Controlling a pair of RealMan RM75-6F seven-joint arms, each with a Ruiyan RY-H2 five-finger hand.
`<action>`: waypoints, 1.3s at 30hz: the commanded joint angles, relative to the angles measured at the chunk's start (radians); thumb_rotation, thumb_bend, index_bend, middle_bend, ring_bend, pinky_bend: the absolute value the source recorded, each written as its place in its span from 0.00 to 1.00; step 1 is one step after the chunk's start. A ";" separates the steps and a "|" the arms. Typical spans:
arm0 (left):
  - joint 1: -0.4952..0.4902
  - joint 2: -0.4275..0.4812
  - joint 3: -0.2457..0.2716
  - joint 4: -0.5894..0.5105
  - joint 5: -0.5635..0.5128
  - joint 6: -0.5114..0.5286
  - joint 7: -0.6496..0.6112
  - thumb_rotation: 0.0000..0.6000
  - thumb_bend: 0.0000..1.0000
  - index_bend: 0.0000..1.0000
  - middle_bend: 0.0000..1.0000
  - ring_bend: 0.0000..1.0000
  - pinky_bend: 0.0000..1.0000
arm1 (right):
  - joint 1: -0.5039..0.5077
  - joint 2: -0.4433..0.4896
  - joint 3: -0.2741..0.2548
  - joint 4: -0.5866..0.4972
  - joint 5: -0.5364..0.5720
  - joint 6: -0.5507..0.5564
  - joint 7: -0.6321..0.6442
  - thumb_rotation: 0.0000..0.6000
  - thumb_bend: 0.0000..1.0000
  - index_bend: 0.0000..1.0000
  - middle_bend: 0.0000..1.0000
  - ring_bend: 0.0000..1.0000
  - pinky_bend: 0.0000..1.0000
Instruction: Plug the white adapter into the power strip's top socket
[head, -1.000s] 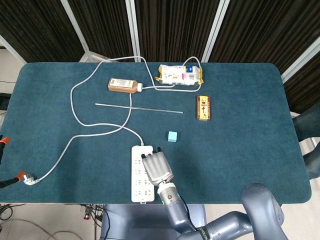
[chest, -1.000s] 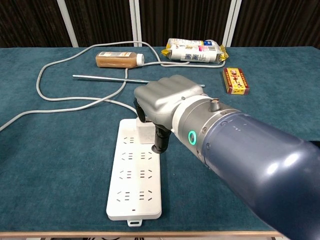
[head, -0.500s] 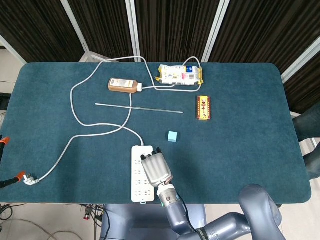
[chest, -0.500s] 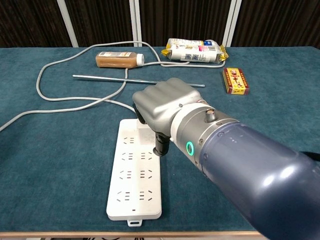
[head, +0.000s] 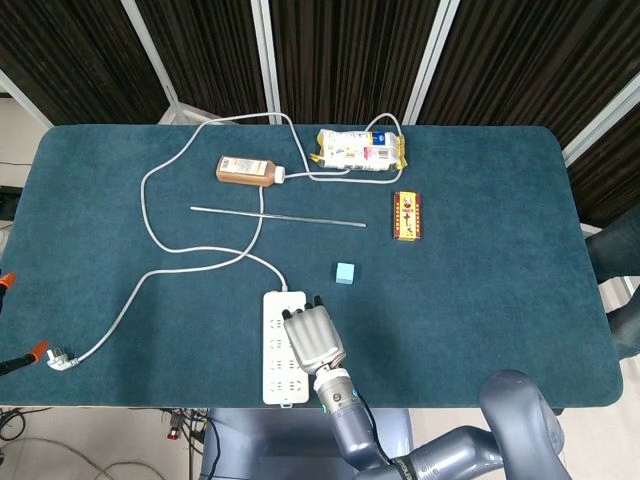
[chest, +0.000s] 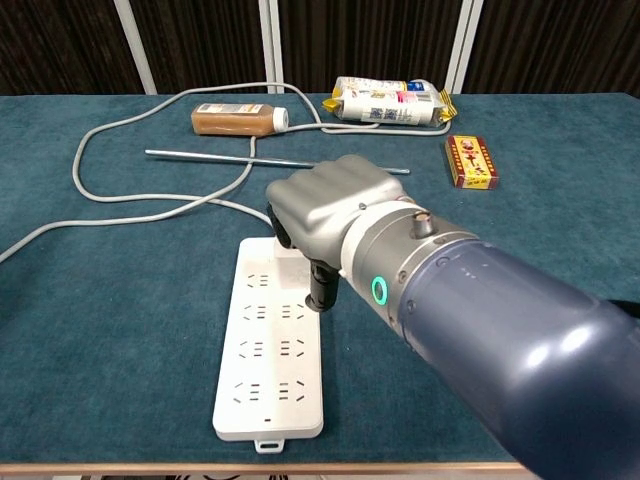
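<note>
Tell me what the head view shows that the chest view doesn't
Only the head view shows the blue cube and the cord's plug at the table's left edge. Only the chest view shows the power strip's socket holes clearly from a low angle. Both show the right robot hand over the strip's top end, the brown bottle, snack bag, metal rod and red box.

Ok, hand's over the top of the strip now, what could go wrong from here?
The right hand hides the adapter in the head view and part of it in the chest view, so pin alignment can't be checked. Pressing off-centre could slide the loose white plastic power strip across the teal cloth table, or tug its grey cable.
</note>
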 joint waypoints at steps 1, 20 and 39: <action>0.000 -0.001 0.000 -0.001 0.001 0.001 0.002 1.00 0.13 0.11 0.00 0.00 0.00 | -0.008 0.038 0.044 -0.058 -0.029 0.024 0.018 1.00 0.33 0.37 0.45 0.43 0.29; 0.010 0.002 0.001 0.000 0.020 0.024 -0.022 1.00 0.13 0.11 0.00 0.00 0.00 | -0.290 0.520 0.065 -0.429 -0.293 0.097 0.357 1.00 0.33 0.10 0.16 0.14 0.15; 0.010 -0.028 -0.004 0.028 0.050 0.052 -0.027 1.00 0.13 0.11 0.00 0.00 0.00 | -0.766 0.573 -0.409 0.268 -1.028 0.185 1.057 1.00 0.32 0.10 0.14 0.09 0.09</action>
